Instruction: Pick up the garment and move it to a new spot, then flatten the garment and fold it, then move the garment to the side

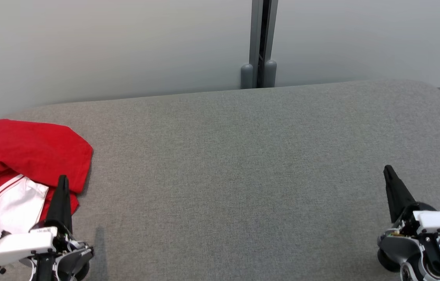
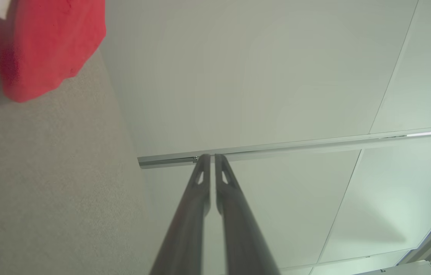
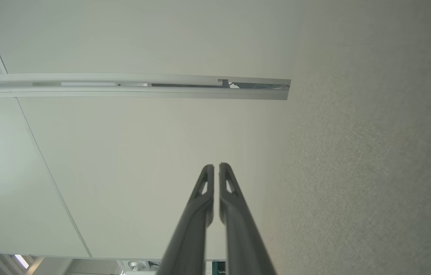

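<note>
The crumpled red-and-white cloth garment (image 1: pixel 29 156) lies just left of your left pincer (image 1: pixel 62 179), drawn together, and well apart from your right pincer (image 1: pixel 388 168), likewise together.

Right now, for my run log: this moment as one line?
phase: pre-pick | garment: red-white, crumpled, left end of grey surface | left gripper: shut, empty, near garment | right gripper: shut, empty

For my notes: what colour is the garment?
The garment is red with a white panel bearing a thin red stripe; best in the head view.
</note>
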